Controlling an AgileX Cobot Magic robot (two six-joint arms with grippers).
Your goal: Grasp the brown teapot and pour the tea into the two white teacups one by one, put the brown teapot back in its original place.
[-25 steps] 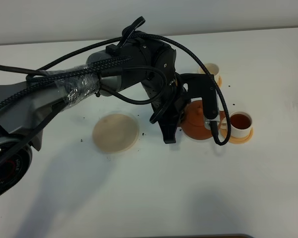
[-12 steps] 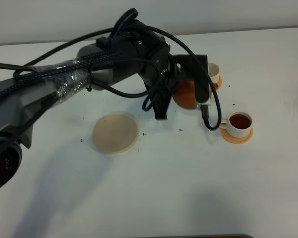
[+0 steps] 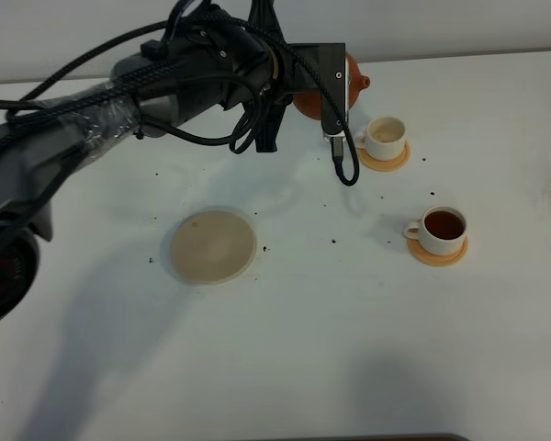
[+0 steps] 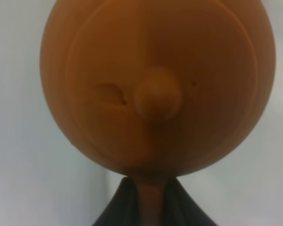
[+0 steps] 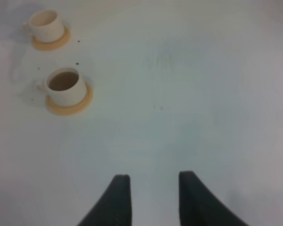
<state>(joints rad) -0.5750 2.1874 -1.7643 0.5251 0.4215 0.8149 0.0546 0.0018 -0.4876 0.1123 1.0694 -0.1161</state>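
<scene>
The coaster lies bare at the left, waiting for the pot's return. The left gripper is clamped on the handle of the teapot. A second ago it held the pot low against the near cup; it has since lifted it and swung it back, and the pot now hangs just beside the far cup, which looks empty. The near cup is full of tea, so the first pour seems done and the second is due. The right gripper is idle, its jaws apart and empty.
</scene>
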